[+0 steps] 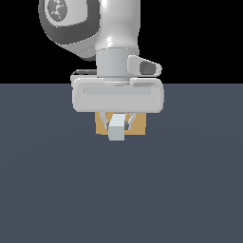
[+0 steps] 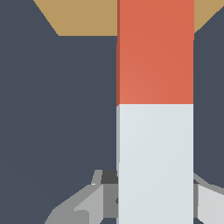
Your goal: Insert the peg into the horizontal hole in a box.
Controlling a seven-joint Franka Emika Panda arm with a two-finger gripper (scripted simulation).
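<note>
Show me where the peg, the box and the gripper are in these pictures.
peg [image 2: 155,131]: wrist view, on its pale grey-white part.
box [image 1: 139,126]: exterior view, on the tan face beside the peg.
gripper [image 1: 116,124]: exterior view, midway between its fingertips, shut on the peg.

Peg [image 2: 155,109]: smooth, matt faces, orange-red and pale grey-white, material not determinable. Box [image 2: 78,17]: flat matt tan, no grain. Gripper [image 1: 117,127] housing: smooth, slightly glossy light-grey shell.

Exterior view faces the arm front-on; wrist view looks closely, seemingly downward, along the peg [image 2: 155,109].
</note>
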